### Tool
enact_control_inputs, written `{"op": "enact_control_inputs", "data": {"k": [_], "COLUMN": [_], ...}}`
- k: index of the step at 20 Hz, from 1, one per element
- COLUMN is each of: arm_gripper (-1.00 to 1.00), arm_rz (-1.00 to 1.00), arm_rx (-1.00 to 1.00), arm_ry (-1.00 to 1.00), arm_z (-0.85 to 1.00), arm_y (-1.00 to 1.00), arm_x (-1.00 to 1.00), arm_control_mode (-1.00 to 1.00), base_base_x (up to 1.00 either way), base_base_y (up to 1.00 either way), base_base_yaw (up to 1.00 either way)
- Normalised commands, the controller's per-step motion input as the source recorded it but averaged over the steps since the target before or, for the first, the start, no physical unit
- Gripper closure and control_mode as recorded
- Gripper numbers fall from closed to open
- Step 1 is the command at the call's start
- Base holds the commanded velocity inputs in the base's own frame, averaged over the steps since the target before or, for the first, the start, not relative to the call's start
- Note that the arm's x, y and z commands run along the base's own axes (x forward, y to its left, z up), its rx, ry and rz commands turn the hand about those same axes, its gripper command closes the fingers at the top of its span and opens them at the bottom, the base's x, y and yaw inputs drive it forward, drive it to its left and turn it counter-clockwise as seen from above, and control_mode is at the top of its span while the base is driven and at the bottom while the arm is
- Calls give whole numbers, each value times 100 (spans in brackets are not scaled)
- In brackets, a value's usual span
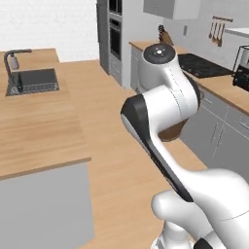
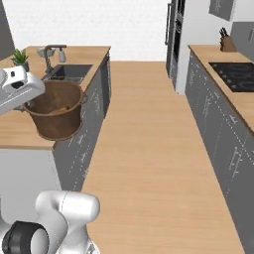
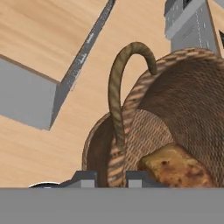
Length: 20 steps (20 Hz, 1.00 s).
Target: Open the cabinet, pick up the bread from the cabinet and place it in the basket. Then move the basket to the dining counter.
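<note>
- left base view: arm folded over the floor between the dining counter (image 1: 39, 131) and the wall units; a brown sliver of the basket (image 1: 171, 134) peeks from behind it.
- right base view: basket looks carried over the floor, short of the table's near corner.
- hand view: end effector (image 3: 111, 178) clamped on the basket rim by its loop handle (image 3: 117, 87); bread (image 3: 177, 168) inside. judged step: carrying; next, set it on the table, then release.

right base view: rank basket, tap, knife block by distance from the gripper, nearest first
1. basket: at the gripper itself, shut on its rim, by the dining counter at left.
2. tap: behind the basket, at the sink on the same counter.
3. knife block: farthest, across the aisle at upper right.
</note>
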Motion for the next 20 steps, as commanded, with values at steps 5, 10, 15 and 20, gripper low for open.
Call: {"op": "enact_control_inputs", "data": {"k": [5, 10, 15, 20], "arm_gripper": [100, 100, 100, 100], "arm_rz": [0, 0, 0, 0], "arm_rx": [0, 0, 0, 0], "arm_ry": [0, 0, 0, 0], "arm_z": [0, 0, 0, 0], "arm_y": [0, 0, 0, 0], "arm_x": [0, 0, 0, 0], "arm_control_mode": [100, 100, 100, 100], "base_base_x": [-15, 0, 0, 0], "base_base_y": [100, 100, 100, 100], "base_base_yaw": [0, 0, -2, -4]}}
